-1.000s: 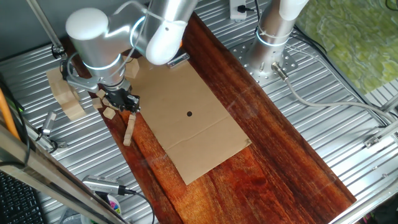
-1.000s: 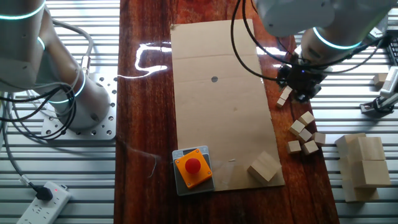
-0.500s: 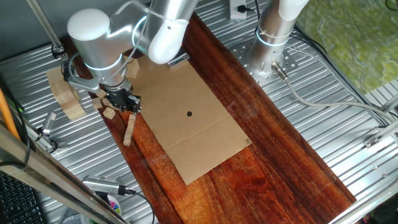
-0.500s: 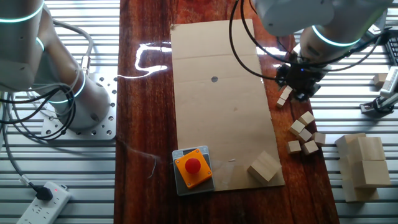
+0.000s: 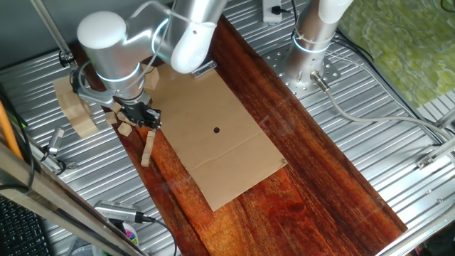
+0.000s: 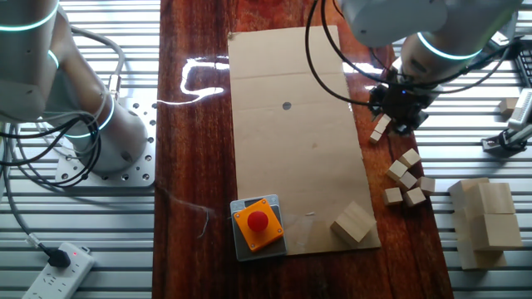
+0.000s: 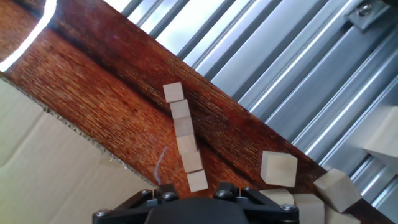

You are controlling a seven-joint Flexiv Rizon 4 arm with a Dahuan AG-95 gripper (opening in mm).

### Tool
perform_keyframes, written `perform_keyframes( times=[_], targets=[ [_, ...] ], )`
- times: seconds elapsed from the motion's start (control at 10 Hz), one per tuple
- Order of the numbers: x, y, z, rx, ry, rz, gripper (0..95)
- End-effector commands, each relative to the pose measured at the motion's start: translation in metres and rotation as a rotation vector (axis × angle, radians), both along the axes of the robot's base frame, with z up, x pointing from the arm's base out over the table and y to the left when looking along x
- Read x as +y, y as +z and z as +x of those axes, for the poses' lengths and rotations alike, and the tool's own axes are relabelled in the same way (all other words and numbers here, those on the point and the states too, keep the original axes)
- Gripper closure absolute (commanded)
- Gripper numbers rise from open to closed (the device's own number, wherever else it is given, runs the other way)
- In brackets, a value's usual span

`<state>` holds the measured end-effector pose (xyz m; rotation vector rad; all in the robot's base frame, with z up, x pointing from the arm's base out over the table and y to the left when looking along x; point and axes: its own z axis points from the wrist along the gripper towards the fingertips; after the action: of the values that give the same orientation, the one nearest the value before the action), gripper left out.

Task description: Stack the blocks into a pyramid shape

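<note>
Pale wooden cubes are lying flat in a single-file row (image 7: 182, 139) on the dark wooden desk (image 6: 195, 149), just off the edge of the cardboard sheet (image 6: 291, 124) and right under the gripper (image 6: 397, 114). In the hand view I am counting six of them, touching end to end. The row's long axis is running roughly alongside the cardboard's edge, slightly slanted, one end pointing away from the fingers and the other sitting close below them. To my eye this is only a bottom course: no second tier is showing, so most of the pyramid is still waiting to be built. More loose blocks (image 6: 406, 177) are sitting in a small cluster further along the desk from the row, beside the big pale slab blocks (image 6: 484, 223). The fingers are hiding under the hand, so I cannot tell whether they are spread or pinching anything.
</note>
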<state>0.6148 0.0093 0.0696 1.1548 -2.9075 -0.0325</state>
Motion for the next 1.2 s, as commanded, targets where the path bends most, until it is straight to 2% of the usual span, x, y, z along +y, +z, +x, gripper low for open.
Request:
perform_keyframes(
  times=[0.1,0.6,0.7,0.8,0.9,1.2],
  targets=[
    [-0.0002,0.0,-0.0004,0.01,0.011,-0.003,57.0],
    [-0.0002,0.0,-0.0004,0.016,0.03,0.017,57.0],
    [-0.0002,0.0,-0.0004,0.032,0.041,0.017,57.0],
    [-0.0002,0.0,-0.0004,0.06,0.036,0.004,57.0],
    [-0.0002,0.0,-0.0004,0.07,0.027,-0.007,57.0],
    [-0.0002,0.0,-0.0004,0.073,0.021,-0.01,57.0]
  ],
)
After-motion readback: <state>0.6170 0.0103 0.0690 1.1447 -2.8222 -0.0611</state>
